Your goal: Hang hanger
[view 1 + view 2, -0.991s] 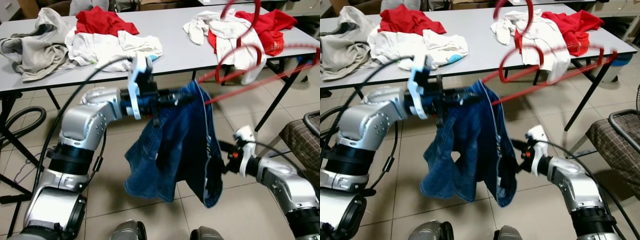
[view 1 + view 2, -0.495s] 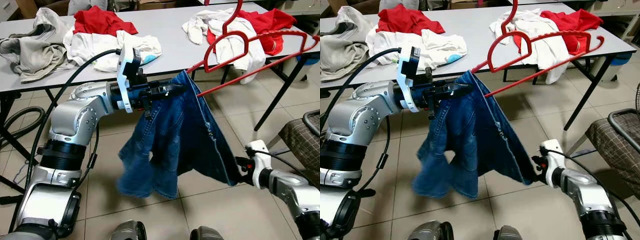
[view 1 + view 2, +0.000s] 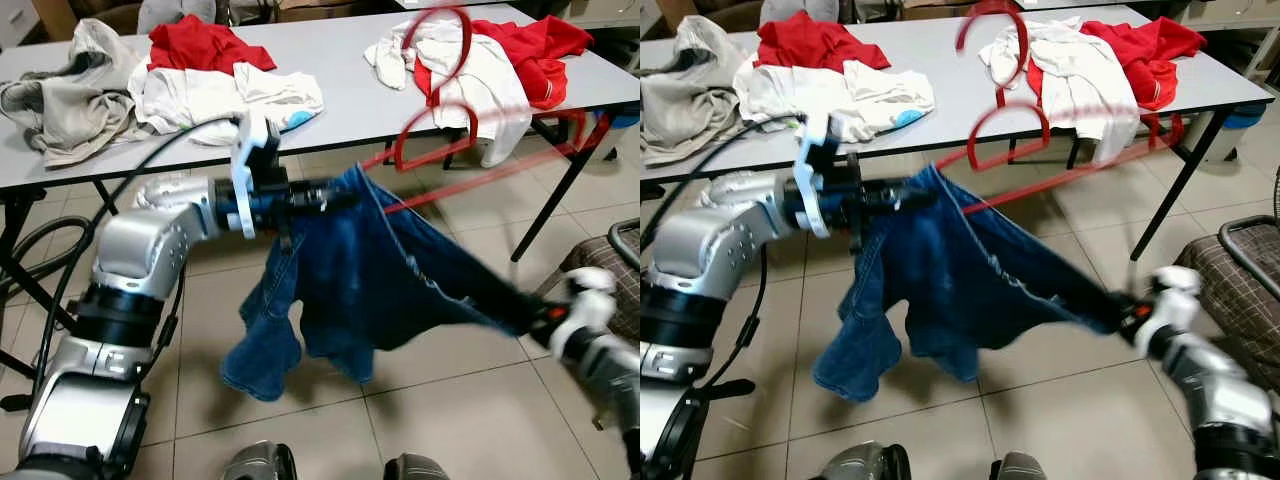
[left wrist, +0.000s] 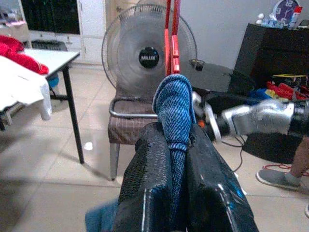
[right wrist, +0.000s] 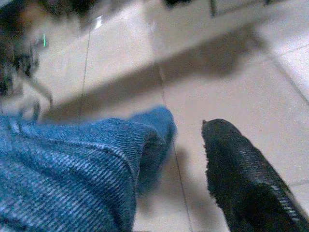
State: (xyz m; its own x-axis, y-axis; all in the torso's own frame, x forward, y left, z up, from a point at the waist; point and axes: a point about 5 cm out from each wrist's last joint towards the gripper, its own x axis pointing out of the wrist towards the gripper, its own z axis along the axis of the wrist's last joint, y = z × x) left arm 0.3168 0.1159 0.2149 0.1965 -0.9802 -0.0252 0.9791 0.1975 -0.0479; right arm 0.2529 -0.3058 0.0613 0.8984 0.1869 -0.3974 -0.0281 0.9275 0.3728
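The left gripper (image 4: pixel 169 203) has its jaws clamped on the jeans (image 3: pixel 390 280) and the red hanger (image 3: pixel 470 140), out from the bench (image 3: pixel 340 90); the right gripper (image 3: pixel 545 318) is open, with the jeans caught over one finger. Judgement: keep the denim taut, move slowly to stop the hanger swinging

red hanger (image 3: pixel 470 150), blurred, bearing blue jeans (image 3: pixel 380 280)

The left gripper (image 3: pixel 925 193) pinches the top of the jeans (image 3: pixel 960 280) on a blurry red hanger (image 3: pixel 1040 150). The right gripper (image 3: pixel 1120 315) pulls one corner sideways. Clothes (image 3: pixel 830 70) lie on the table (image 3: pixel 950 90) behind.
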